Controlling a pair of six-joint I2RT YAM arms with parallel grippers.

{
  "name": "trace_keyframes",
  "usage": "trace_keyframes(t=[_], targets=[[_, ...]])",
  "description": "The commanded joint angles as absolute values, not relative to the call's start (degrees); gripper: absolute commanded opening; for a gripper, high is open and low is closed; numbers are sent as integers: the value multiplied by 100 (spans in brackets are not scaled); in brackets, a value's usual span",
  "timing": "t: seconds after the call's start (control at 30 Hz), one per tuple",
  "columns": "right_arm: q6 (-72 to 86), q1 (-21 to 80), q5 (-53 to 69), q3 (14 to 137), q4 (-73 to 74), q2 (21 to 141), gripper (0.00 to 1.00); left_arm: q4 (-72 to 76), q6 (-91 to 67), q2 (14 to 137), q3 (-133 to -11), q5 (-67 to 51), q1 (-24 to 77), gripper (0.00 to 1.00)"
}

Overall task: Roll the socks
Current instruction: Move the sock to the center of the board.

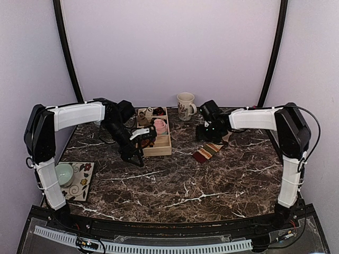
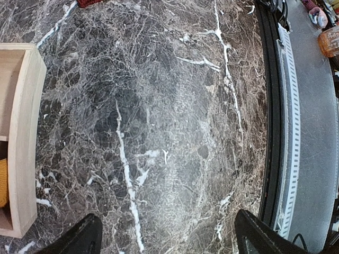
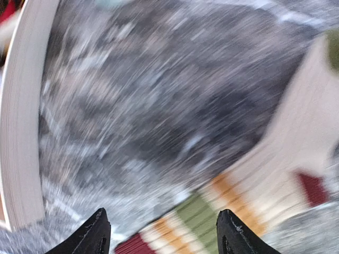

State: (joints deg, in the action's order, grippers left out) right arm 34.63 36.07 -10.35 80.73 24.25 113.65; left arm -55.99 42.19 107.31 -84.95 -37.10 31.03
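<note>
Pale lilac walls close in a dark marble tabletop [image 1: 212, 185] veined with white. A wooden box [image 1: 159, 149] of compartments sits toward the back, with a mug [image 1: 185, 106] to the right of its back corner. The one sock plainly in reach, the striped sock [image 1: 207, 152], lies flat on the marble to the right of the box and just under the right arm's wrist. Close up it shows bands of maroon, yellow-green and orange running into a pale beige stretch with a reddish patch, though I cannot tell whether that beige is the same sock or another lying against it. The right fingers [image 3: 233, 235] stand well apart above the striped end with nothing between them; the view is smeared, so contact with the knit cannot be judged. The left fingers [image 2: 79, 241] are spread wide over bare marble beside the box wall, holding nothing. The sock looks light, limp and thin, so it will likely drape, stretch and slide on the polished stone rather than keep any shape. A pinch straight across one narrow end, taking both layers, seems the best hold. The other arm would probably have to pin the far end so the roll tightens instead of dragging the whole sock along.
</note>
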Motion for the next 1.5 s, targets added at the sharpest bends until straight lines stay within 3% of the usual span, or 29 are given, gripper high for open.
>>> trace_keyframes(t=[0.0,0.5,0.97,1.23,1.47], targets=[[3540,2751,-1380,8255,2665,11237,67,-5712,4209,10379,-8462,-3693,3103,89],[3225,2512,-841,9173,3134,12779,64,-5783,4341,10286,-8473,-3551,3102,89],[2584,3744,-215,9769,2720,13208,64,-5831,4365,10266,-8428,-3455,3094,89],[2410,3793,357,8512,1414,11467,73,-5793,4316,10371,-8395,-3423,3101,88],[1762,4082,326,5182,-997,9606,81,-5520,4286,10243,-8207,-3444,3102,99]])
